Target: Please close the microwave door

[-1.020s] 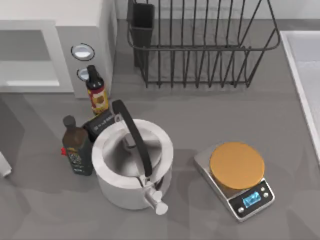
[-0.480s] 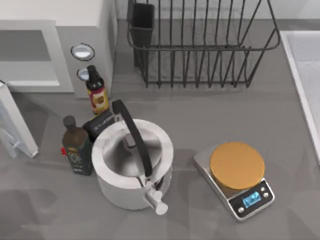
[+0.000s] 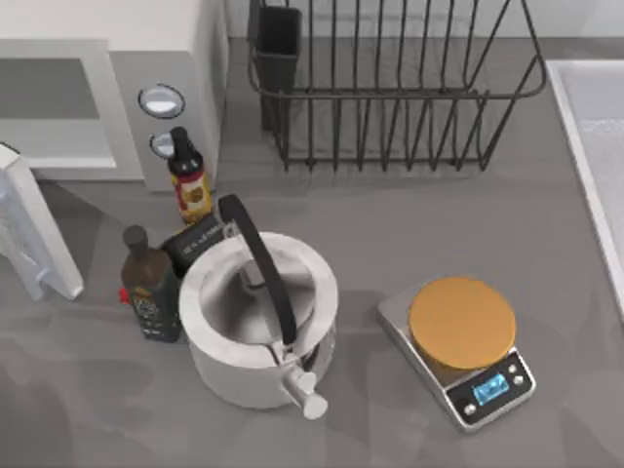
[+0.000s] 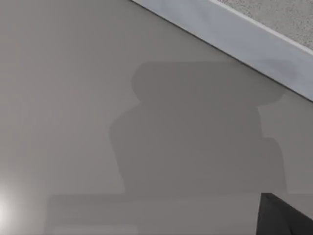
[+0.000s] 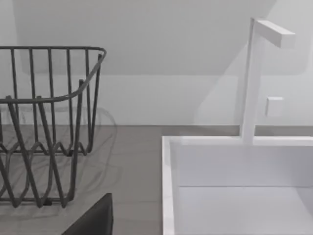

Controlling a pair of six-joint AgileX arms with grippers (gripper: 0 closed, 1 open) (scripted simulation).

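Observation:
The microwave (image 3: 180,68) stands at the table's back left, its two round knobs (image 3: 161,100) on a grey panel and its cavity (image 3: 49,102) open toward the front. The microwave door (image 3: 34,229) is a white panel standing on edge at the left, angled out from the cavity's left side and partly swung in. In the left wrist view a flat grey surface (image 4: 122,98) with a white band (image 4: 230,34) along one side lies very close, a shadow cast on it, and a dark part of my left gripper (image 4: 281,218) shows at the corner. My right gripper (image 5: 95,220) shows as a dark tip over the table near the sink.
Right in front of the knob panel stand a sauce bottle (image 3: 188,175), a dark bottle (image 3: 149,285) and a white kettle (image 3: 258,317) with a black handle. A black wire dish rack (image 3: 390,88) is at the back, a kitchen scale (image 3: 461,343) front right, a white sink (image 5: 234,186) at the right edge.
The microwave door has swung in from the left edge toward the microwave, turning a little further in the last half second. Nothing else on the table has moved.

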